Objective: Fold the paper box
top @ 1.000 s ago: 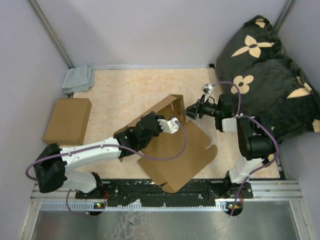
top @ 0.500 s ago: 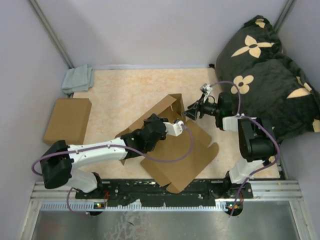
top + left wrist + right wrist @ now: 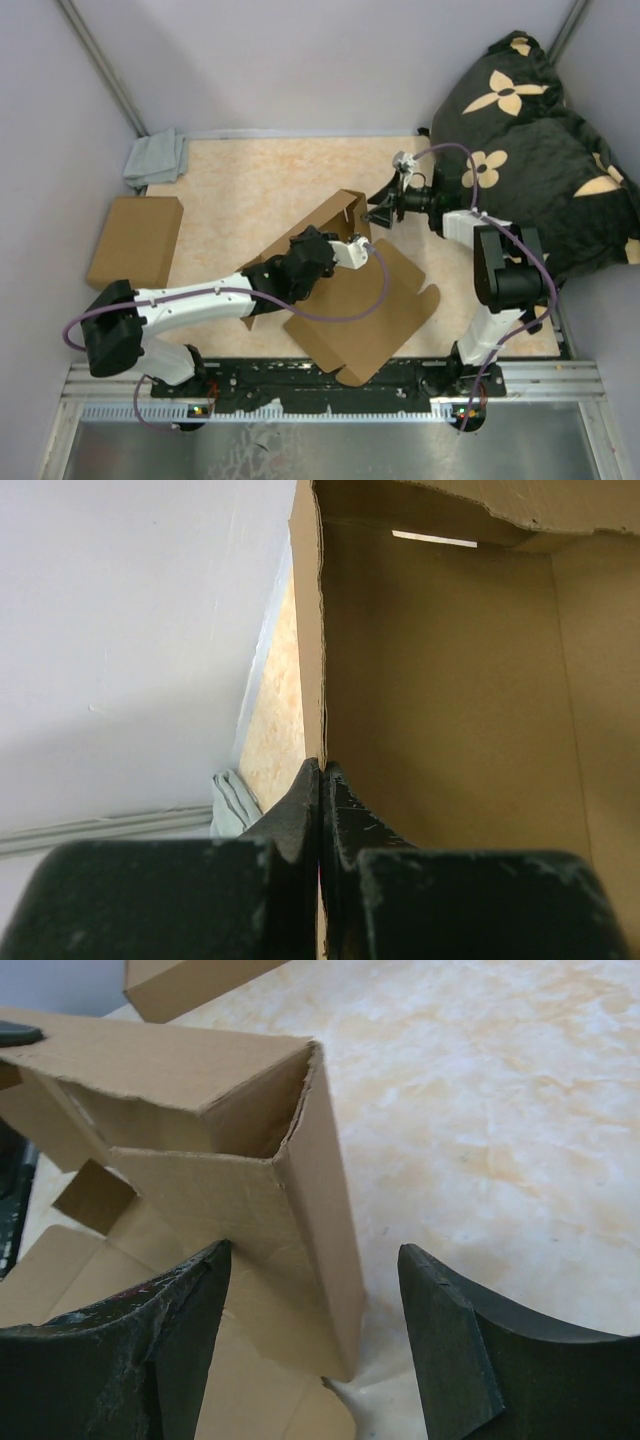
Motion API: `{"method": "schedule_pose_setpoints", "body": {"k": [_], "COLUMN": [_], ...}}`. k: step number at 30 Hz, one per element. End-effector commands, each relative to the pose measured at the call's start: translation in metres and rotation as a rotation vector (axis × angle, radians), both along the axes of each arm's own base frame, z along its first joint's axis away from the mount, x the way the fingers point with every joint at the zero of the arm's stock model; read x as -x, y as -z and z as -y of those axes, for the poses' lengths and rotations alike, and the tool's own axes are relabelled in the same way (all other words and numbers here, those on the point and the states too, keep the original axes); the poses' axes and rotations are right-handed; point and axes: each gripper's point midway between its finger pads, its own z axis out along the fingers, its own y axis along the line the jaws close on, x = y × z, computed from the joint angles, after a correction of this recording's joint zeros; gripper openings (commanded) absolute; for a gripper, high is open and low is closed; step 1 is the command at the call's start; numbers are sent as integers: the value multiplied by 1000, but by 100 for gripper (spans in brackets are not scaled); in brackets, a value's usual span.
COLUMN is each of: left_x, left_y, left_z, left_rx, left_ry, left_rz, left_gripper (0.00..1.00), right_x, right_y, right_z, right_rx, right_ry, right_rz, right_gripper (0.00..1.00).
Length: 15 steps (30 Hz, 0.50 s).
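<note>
Top external view: paper box (image 3: 365, 310) lies mid-bench (image 3: 250, 180), toward the near edge, one wall upright
Left gripper (image 3: 322, 770) is clenched on that wall's edge; right gripper (image 3: 315, 1250) gapes wide, straddling the wall's corner without touching

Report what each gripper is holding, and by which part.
The left gripper pinches the paper box by the edge of a raised wall. The right gripper is open, holding nothing.
</note>
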Motion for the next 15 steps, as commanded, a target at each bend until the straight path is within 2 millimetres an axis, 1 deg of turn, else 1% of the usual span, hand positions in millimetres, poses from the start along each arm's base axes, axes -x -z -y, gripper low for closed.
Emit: {"method": "schedule_pose_setpoints", "body": {"k": [1,5,8,9,12,15], "left_x": [3,2,3,2,2,3], "left_y": [-5,-5,-4,-3,-1,-1], "left_z": [13,13,14,14,12,14], "left_rx": [35,39,34,31,19,26], "left_ry": [32,31,33,28,20,22], "left_rz": [-16,-21,-22,-22,-24,-26], "left_gripper": [0,0,0,0,0,0], "right_x": [23,24,16,13,6,7], "right_y": [-3,9,19,22,18,11], "right_z": [-14,-24,-30,-28,-21,-18], "right_rx": [-20,26,97,119,137,141], "right_ry": [-116,-92,-23,10,102,131], "right_rz": [48,32,26,27,50,65], "right_gripper": [68,66,63,63,64,66]}}
